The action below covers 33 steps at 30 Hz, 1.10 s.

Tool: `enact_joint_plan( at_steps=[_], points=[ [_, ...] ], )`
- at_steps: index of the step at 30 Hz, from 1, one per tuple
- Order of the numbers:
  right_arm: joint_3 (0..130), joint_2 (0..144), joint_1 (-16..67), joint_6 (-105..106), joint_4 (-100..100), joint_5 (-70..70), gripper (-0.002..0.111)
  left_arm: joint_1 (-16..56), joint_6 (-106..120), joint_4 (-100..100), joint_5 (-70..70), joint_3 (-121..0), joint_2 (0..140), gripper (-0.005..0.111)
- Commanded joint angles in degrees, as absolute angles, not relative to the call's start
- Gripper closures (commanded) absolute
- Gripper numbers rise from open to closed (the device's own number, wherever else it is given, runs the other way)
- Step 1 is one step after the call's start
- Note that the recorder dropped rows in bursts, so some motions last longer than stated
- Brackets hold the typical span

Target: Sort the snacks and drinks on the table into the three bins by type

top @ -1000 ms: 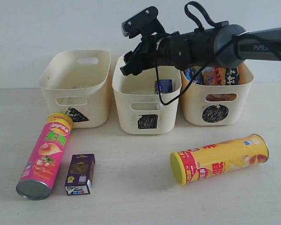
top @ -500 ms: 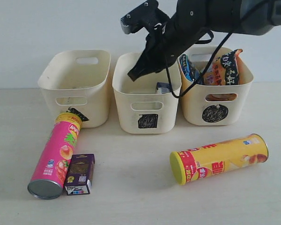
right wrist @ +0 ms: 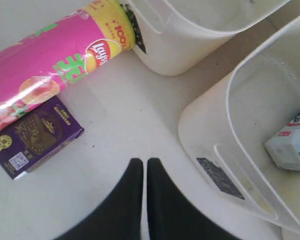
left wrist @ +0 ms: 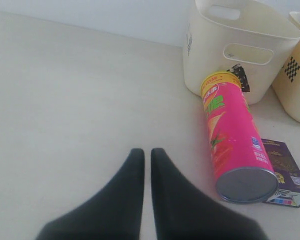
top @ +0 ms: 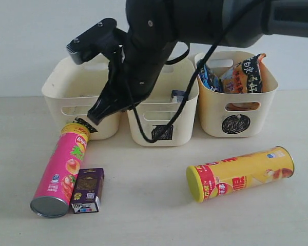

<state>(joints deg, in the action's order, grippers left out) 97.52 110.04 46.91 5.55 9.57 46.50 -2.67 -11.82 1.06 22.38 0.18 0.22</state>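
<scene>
On the table (top: 143, 210) the pink tube (top: 61, 166) lies at the left, touching the purple carton (top: 87, 190). The yellow tube (top: 239, 174) lies at the right. The blue-and-white box sits in the middle, square-marked bin (top: 161, 115). The orange-black packet (top: 246, 72) and the blue-black packet (top: 210, 77) stand in the circle-marked bin (top: 236, 115). My right gripper (top: 95, 119) (right wrist: 143, 161) is shut and empty, hanging in front of the triangle-marked bin (top: 66, 97), above the pink tube (right wrist: 55, 65) and carton (right wrist: 32, 137). My left gripper (left wrist: 143, 151) is shut and empty over bare table, beside the pink tube (left wrist: 230, 135).
The right arm's black body and cable stretch across the middle and left bins. The left bin's inside (right wrist: 215, 15) shows nothing in it. A white wall stands behind the bins. The left arm does not show in the exterior view.
The right arm swung from above the middle bin to the left and downward, and its jaws closed. The pink tube shifted right against the carton.
</scene>
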Motion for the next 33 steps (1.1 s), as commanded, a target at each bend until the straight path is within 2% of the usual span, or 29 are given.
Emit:
enact_joint_plan(
  at_steps=[1,12,16,19,21,33],
  points=[
    [98.0,109.2,50.5,0.0,12.8,49.0,0.108,-2.9,-12.3,0.6,22.3,0.0,0.0,0.102],
    [98.0,111.2,53.2,-4.5,4.9,51.6,0.106,-2.9,-12.3,0.6,22.3,0.0,0.0,0.102],
    [98.0,114.0,53.2,-4.5,3.0,51.3,0.085,-2.9,-12.3,0.6,22.3,0.0,0.0,0.102],
    [98.0,116.0,53.2,-6.4,2.8,51.3,0.054,-2.9,-12.3,0.6,22.3,0.0,0.0,0.102],
    [98.0,116.9,53.2,-8.9,2.8,50.7,0.044,-2.9,-12.3,0.6,22.3,0.0,0.0,0.102],
    [98.3,119.4,53.2,-13.4,2.6,44.0,0.043,-2.9,-12.3,0.6,22.3,0.0,0.0,0.102]
  ],
)
